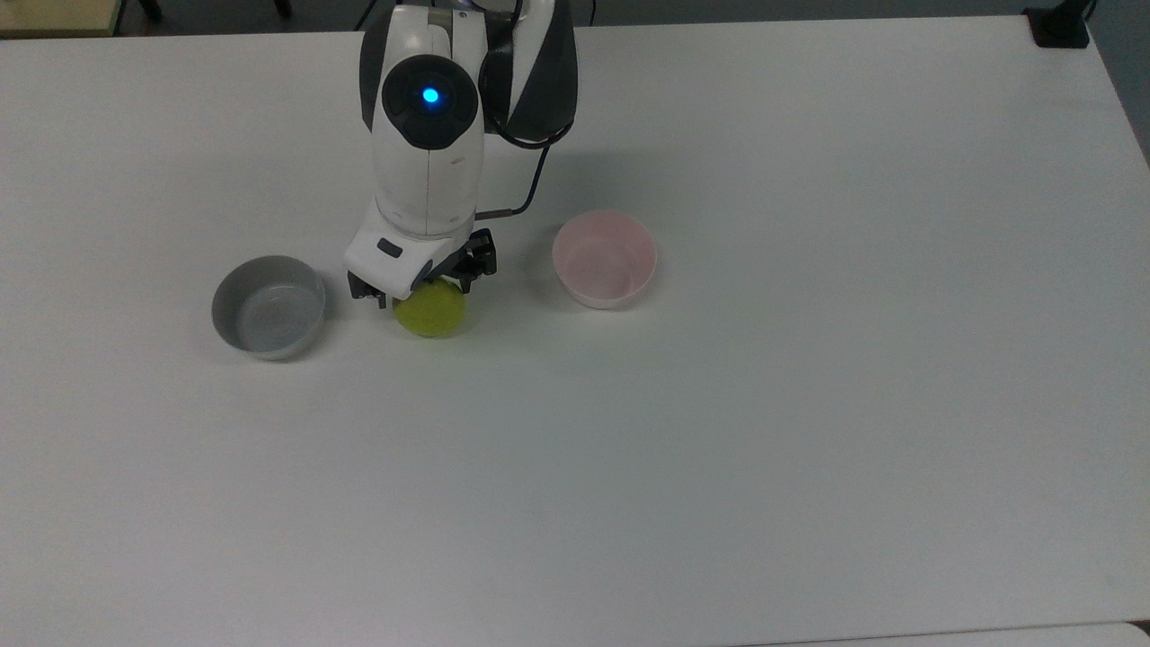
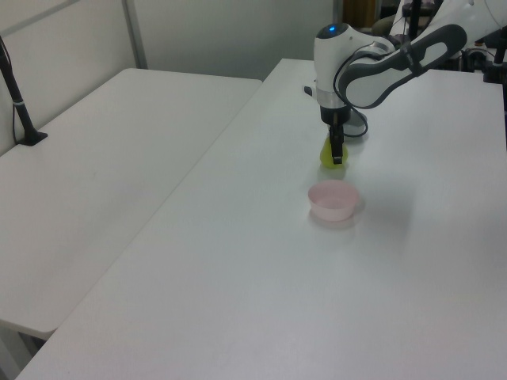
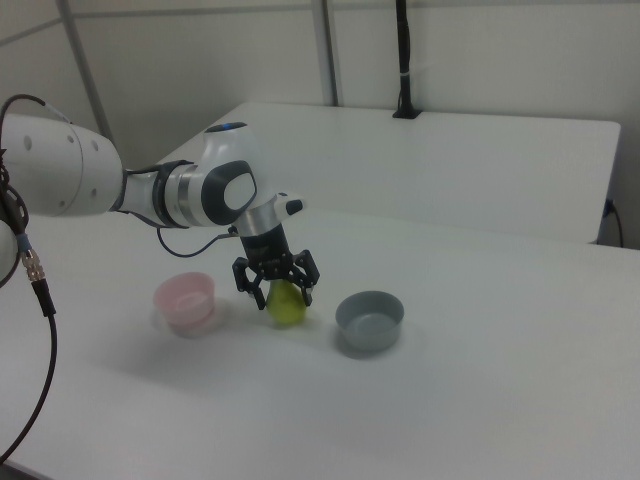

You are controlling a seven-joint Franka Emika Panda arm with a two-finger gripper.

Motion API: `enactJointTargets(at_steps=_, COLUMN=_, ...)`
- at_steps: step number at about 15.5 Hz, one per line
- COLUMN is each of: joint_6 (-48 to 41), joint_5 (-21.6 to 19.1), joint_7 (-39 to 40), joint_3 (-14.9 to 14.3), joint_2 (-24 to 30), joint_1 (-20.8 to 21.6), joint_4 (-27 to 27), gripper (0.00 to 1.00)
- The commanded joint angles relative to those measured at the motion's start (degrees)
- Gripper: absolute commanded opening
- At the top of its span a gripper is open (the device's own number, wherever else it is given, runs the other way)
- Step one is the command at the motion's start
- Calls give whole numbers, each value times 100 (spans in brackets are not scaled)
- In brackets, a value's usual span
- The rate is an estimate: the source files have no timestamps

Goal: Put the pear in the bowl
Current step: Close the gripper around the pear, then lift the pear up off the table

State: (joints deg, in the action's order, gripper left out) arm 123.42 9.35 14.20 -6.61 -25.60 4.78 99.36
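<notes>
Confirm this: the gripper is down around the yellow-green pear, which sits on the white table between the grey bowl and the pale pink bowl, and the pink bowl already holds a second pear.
Wrong on one count: the small round pale pink bowl is empty, as the top view shows. The rest holds: the gripper straddles the yellow-green pear on the white table, between the grey bowl and the pink one.

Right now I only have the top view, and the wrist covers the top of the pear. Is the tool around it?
Observer: Yes. In the right view the tool is open, with one finger on each side of the pear.
Operator: Pear lifted?
Observer: No. The right view shows it resting on the table.
Operator: How low is the tool?
Observer: In the right view its tips reach roughly halfway down the pear.
</notes>
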Motion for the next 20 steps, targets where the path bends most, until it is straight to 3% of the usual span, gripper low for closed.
enactJointTargets(at_steps=1, joint_6=200, joint_5=120, joint_7=100, joint_3=-121, joint_2=11, joint_1=129, joint_4=163, gripper=92)
enactJointTargets(at_steps=3, joint_6=200, joint_5=120, joint_7=91, joint_3=-121, joint_2=20, joint_1=137, joint_4=154, gripper=82)
enactJointTargets(at_steps=6, joint_6=200, joint_5=120, joint_7=91, joint_3=-121, joint_2=20, joint_1=190, joint_4=136, gripper=55)
enactJointTargets(at_steps=8, joint_6=200, joint_5=120, joint_7=91, joint_3=-121, joint_2=28, joint_1=190, joint_4=128, gripper=43)
enactJointTargets(at_steps=14, joint_6=-211, joint_5=6, joint_7=21, joint_3=-121, joint_2=721, joint_1=190, joint_4=110, gripper=41)
enactJointTargets(at_steps=20, joint_6=-661, joint_5=-170, joint_7=74, joint_3=-358, joint_2=1417, joint_1=234, joint_4=92, gripper=41)
